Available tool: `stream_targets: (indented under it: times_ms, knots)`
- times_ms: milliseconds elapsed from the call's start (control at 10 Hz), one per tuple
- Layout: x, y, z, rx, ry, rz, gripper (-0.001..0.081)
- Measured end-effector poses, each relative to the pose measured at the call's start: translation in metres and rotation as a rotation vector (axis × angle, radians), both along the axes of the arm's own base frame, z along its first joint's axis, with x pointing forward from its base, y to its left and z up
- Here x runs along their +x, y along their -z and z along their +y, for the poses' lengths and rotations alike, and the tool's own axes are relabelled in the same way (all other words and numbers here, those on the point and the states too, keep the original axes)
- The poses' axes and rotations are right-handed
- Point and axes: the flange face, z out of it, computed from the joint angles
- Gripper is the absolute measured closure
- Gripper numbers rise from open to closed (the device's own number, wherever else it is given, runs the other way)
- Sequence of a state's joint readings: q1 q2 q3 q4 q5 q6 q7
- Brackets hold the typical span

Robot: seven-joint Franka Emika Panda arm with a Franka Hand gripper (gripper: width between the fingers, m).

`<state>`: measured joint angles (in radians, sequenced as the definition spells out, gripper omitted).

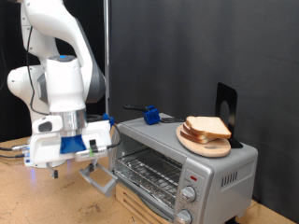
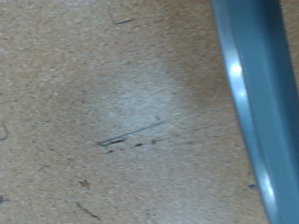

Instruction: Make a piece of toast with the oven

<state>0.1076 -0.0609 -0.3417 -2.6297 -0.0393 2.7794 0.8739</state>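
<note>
The small boxy silver countertop toaster oven (image 1: 177, 168) stands on the speckled tan desk (image 1: 37, 201), its glass front door (image 1: 101, 177) swung down and open, the wire rack (image 1: 148, 172) exposed and bare. Two round knobs (image 1: 189, 194) and a red light sit on the oven's front panel at the exterior view's right.

On the oven's roof rests a round wooden board (image 1: 203, 142) carrying a stack of flat, pale sandwich bread slices with tan-brown crust; the top piece of toast (image 1: 206, 126) lies uppermost. A small blue block (image 1: 149, 115) and a black upright stand (image 1: 227, 105) also sit on the roof.

The white robot arm's jaws (image 1: 56, 168) hang low, left of the oven in the exterior view and level with the open door, well apart from the bread. Nothing is seen between them; they are wide open. The wrist view shows only desk surface and a grey-blue metal edge (image 2: 257, 112), probably the door.

Judgement: the slice is light, soft and easily crushed or torn. Hold lightly across opposite crust edges, where it is firmest
</note>
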Motion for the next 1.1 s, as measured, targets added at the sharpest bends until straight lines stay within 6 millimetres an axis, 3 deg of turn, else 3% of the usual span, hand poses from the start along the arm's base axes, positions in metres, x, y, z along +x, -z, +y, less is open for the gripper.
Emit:
stream_targets:
  times_ms: [400,700,900,1100]
  knots:
    - [0.002,0.049,-0.025,-0.081,0.032,0.016,-0.0002]
    - [0.01,0.09,-0.03,-0.117,0.063,0.014,-0.0002]
    - [0.02,0.105,-0.026,-0.114,0.068,0.015,-0.0002]
    - [0.025,0.105,-0.022,-0.058,0.04,0.01,-0.0002]
